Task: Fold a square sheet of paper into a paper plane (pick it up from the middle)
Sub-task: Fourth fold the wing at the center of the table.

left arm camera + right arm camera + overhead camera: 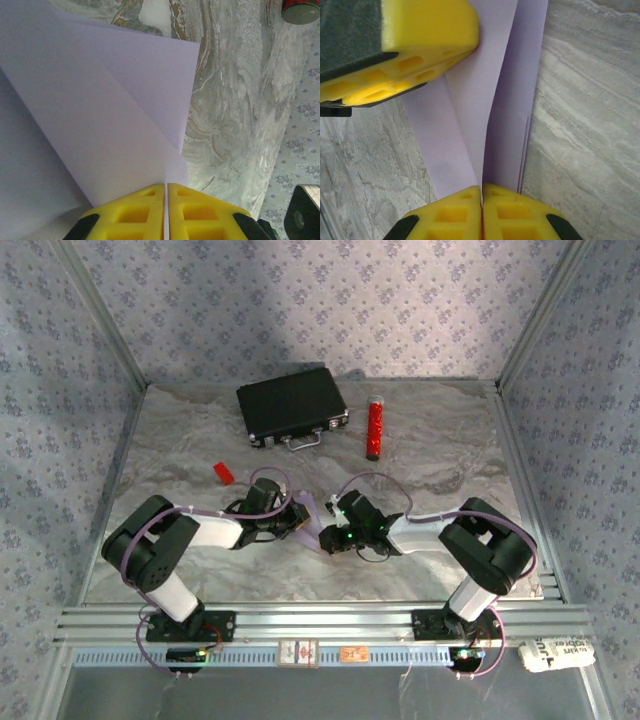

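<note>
While the left gripper [165, 187] pinches the folded square sheet of paper [105, 120], the right gripper [481, 190] clamps another fold; both close together over the worktop [430, 440].

Grey marbled table [440, 465] with black case [292, 406], red cylinder [375, 428] and small red block [224, 473] on it.

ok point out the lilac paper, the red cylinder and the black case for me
lilac paper [100, 110]: left wrist view, on its broad folded face.
red cylinder [375, 430]: top external view, middle of its body.
black case [290, 405]: top external view, centre of its lid.
</note>
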